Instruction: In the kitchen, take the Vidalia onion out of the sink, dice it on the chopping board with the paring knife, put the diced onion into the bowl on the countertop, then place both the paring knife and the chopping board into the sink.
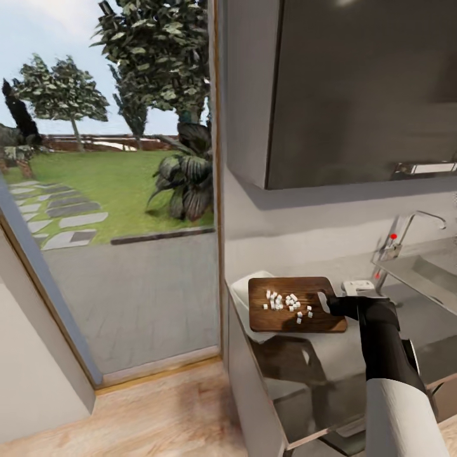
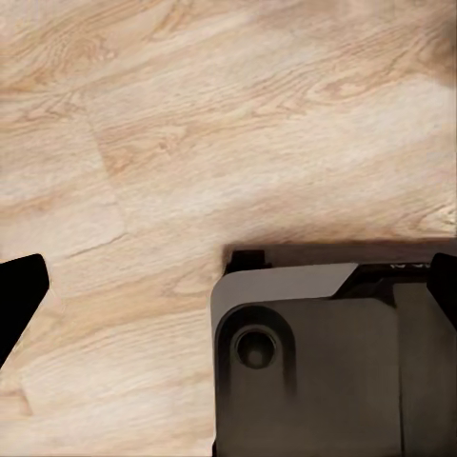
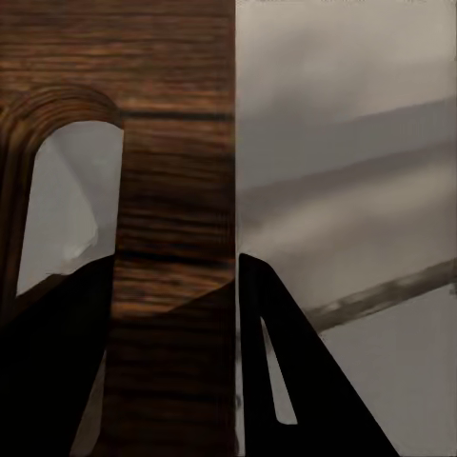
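Onion's diced: bits [image 1: 289, 303] sit on the board [image 1: 266, 317], which overlaps the bowl [image 1: 242, 287] at the worktop [image 1: 406, 324] end. Your R fingers [image 3: 57, 371] clamp the board's handle end. L fingers: open, empty. Left: tip into bowl, then knife & board to sink [image 1: 438, 270].

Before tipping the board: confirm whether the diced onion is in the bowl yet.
No: the white onion pieces lie on the board, which partly covers the bowl.
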Controlling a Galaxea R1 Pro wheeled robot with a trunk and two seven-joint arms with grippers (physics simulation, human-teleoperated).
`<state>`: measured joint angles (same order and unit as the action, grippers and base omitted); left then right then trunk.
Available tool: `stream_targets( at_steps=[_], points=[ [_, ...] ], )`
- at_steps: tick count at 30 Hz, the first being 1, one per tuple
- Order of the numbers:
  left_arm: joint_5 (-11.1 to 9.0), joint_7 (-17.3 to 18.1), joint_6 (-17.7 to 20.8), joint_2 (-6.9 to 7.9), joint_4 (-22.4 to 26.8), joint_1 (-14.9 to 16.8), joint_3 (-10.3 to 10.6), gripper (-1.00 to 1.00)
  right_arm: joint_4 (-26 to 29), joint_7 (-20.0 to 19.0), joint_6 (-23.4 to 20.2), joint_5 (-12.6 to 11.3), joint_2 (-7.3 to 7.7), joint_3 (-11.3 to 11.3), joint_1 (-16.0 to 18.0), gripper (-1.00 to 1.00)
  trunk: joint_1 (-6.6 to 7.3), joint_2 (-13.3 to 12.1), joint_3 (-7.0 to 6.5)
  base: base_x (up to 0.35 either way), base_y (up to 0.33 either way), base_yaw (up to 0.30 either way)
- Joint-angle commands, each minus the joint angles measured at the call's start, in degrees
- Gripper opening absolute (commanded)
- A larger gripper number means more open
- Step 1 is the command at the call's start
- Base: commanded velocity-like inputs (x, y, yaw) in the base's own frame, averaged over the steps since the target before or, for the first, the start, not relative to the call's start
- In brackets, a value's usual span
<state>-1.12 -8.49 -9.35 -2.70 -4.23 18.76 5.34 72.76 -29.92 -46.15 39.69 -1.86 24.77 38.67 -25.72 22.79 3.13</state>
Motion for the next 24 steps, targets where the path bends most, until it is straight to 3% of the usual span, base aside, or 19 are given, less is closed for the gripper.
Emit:
stream_targets(
  at_steps=[1, 12, 22, 24],
  points=[
    [-0.1, -0.2, -0.4, -0.03, -0.3, 0.1, 0.5, 1.0, 0.0, -0.6, -0.1, 0.6, -0.07, 0.2, 0.1, -1.0, -0.06, 0.1, 0.13, 0.24, 0.247, -0.172],
    [-0.1, -0.2, -0.4, -0.03, -0.3, 0.1, 0.5, 1.0, 0.0, -0.6, -0.1, 0.5, 0.0, 0.2, 0.1, -1.0, -0.06, 0.1, 0.13, 0.234, 0.228, -0.143],
    [-0.1, -0.2, -0.4, -0.03, -0.3, 0.1, 0.5, 1.0, 0.0, -0.6, -0.5, 0.5, 0.36, 0.5, 0.1, -1.0, -0.06, 0.1, 0.13, 0.019, 0.014, -0.004],
    [-0.1, -0.2, -0.4, -0.03, -0.3, 0.1, 0.5, 1.0, 0.0, -0.6, -2.8, 0.6, 0.43, 0.5, 0.1, -1.0, -0.06, 0.1, 0.13, 0.0, 0.0, 0.0]
  ],
)
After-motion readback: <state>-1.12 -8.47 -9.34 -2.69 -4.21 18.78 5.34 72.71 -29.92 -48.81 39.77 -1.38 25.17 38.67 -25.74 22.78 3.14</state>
